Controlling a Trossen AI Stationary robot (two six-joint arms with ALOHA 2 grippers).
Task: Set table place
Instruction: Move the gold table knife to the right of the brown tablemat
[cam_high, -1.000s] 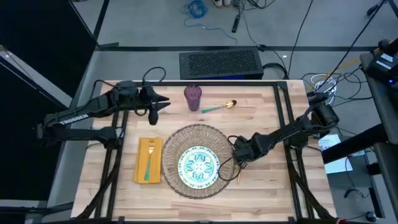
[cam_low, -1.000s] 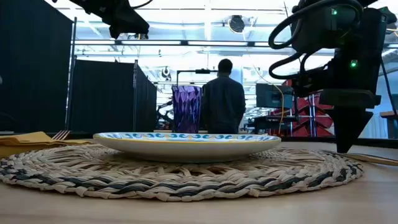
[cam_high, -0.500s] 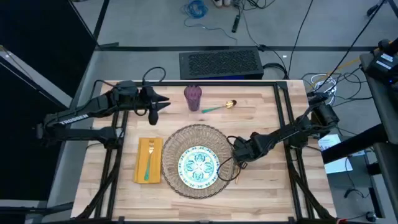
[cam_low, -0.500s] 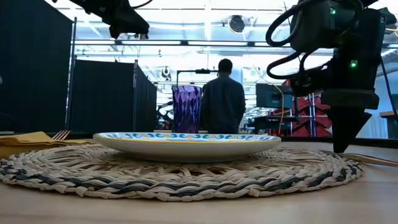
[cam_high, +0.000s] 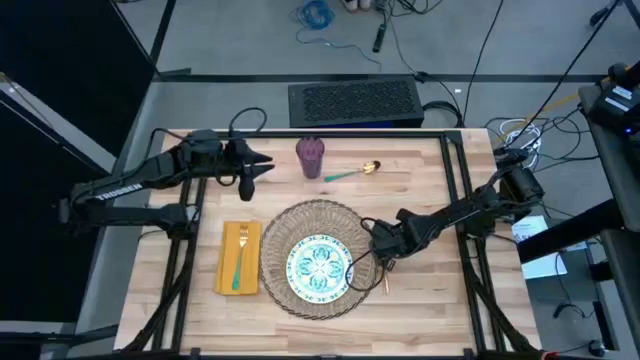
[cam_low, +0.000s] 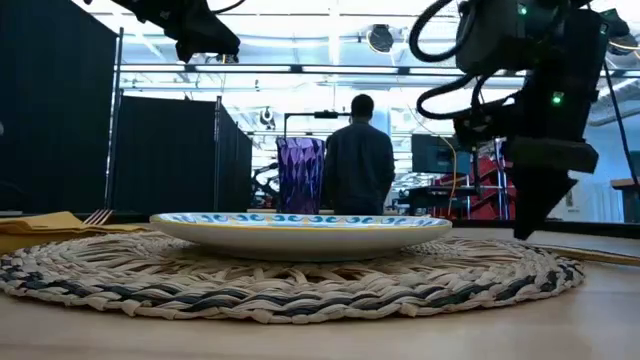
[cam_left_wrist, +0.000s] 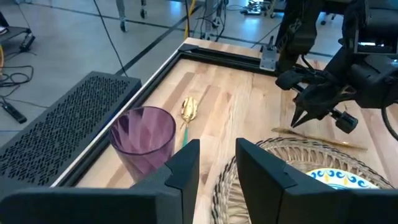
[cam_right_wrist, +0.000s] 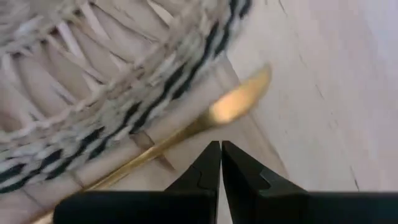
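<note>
Here right gripper (cam_high: 381, 256) closed, empty, poised above gold knife (cam_right_wrist: 186, 130) at placemat (cam_high: 300, 215) edge; left gripper (cam_high: 262, 167) slightly parted, empty, near purple cup (cam_high: 310, 156).

A robotics lab: black curtain partitions (cam_low: 165, 155), floor cables (cam_high: 315, 14)

The right wrist view blurs the gold knife and cuts off its handle. The placemat (cam_low: 300, 275) runs off the low view's left edge, and the napkin (cam_low: 40, 228) there is mostly hidden.
</note>
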